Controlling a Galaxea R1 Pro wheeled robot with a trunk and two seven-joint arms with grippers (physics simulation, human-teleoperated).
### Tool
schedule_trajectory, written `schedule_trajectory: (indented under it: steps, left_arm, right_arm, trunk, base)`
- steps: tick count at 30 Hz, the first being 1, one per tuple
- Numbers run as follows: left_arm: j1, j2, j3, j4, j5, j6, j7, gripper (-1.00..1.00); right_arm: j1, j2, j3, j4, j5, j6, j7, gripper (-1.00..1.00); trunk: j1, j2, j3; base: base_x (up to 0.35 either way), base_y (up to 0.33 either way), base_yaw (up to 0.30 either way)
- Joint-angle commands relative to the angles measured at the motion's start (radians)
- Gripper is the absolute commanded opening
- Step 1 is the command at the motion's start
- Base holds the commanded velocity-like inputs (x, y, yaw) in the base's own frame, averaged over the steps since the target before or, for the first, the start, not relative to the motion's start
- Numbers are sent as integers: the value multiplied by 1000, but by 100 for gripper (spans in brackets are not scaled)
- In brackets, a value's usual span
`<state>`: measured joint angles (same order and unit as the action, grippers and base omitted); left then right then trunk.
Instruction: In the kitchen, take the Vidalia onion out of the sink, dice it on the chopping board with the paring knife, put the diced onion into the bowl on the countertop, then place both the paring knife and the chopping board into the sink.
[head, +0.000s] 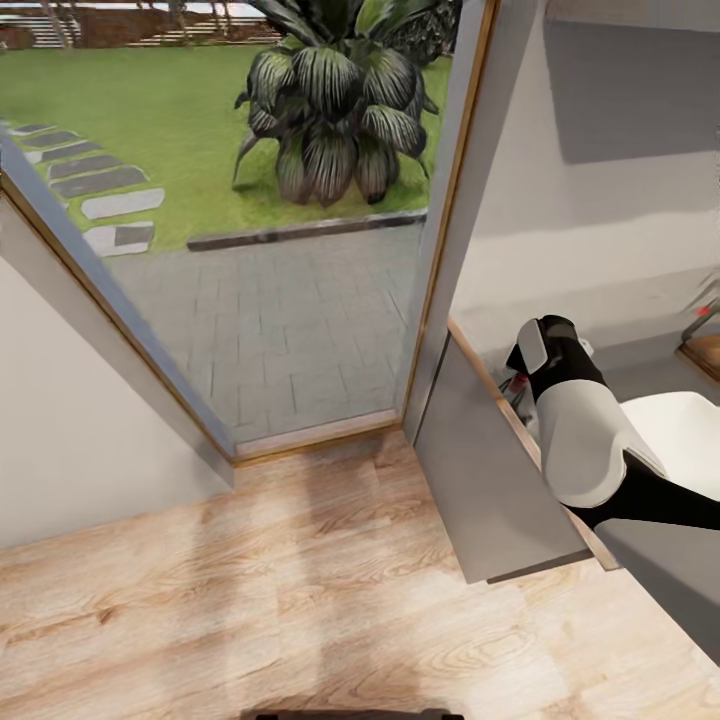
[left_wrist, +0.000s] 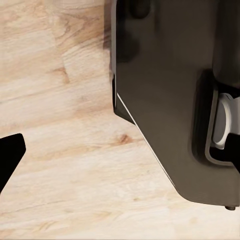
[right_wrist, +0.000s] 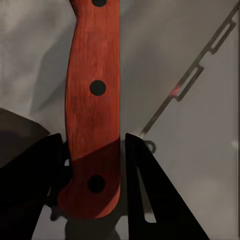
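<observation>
Between the two dark fingers (right_wrist: 142, 200) of my right end effector (right_wrist: 95, 190), seen in the right wrist view, sits the red handle of the paring knife (right_wrist: 95, 100); the fingers are pinched on the handle's lower end, one on each side. Three dark rivets run along the handle, which extends away from the camera over a grey surface; the blade is out of frame.

Head view: my right arm (head: 580, 430), white and black, reaches over the grey desk (head: 660, 570) at the right of the picture. A white bowl (head: 680, 430) rests on the desk just beyond the arm, partly hidden by it, and a corner of the brown chopping board (head: 705, 355) shows at the right edge. A large glass door opens onto a paved terrace, grass and a broad-leaved plant (head: 335, 100). Pale wooden floor (head: 250, 600) lies below.

Left wrist view: one black fingertip (left_wrist: 10, 155) of my left end effector shows above the wooden floor beside my dark base (left_wrist: 170, 100); whether that end effector is spread or closed I cannot tell.
</observation>
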<state>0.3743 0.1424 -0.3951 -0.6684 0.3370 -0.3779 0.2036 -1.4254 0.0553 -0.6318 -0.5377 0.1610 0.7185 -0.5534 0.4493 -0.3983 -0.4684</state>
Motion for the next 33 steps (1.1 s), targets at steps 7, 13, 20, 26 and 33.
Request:
schedule_trajectory:
  steps: [7, 13, 20, 26, 33]
  left_arm:
    - [0, 2, -8, -2, 7, -3, 10, 100]
    - [0, 2, -8, -2, 7, -4, 10, 100]
    - [0, 2, -8, -2, 7, -4, 10, 100]
    - [-1, 2, -8, -2, 7, -4, 9, 100]
    - [0, 2, -8, -2, 8, -4, 8, 100]
  right_arm:
    - [-1, 2, -6, -11, 8, 35, 3, -100]
    - [-1, 2, -6, -17, 8, 57, 3, -100]
    - [-1, 4, -5, -18, 7, 58, 3, -100]
    - [-1, 10, -3, -18, 6, 58, 3, -100]
    - [-1, 22, -2, -16, 5, 58, 3, -100]
  trunk:
    - [1, -2, 10]
    - [1, -2, 19]
    - [1, -2, 30]
    - [1, -2, 39]
    - [1, -2, 50]
  base:
    - [0, 0, 0]
    - [-120, 0, 0]
    - [-321, 0, 0]
    - [-326, 65, 0]
    - [-267, 194, 0]
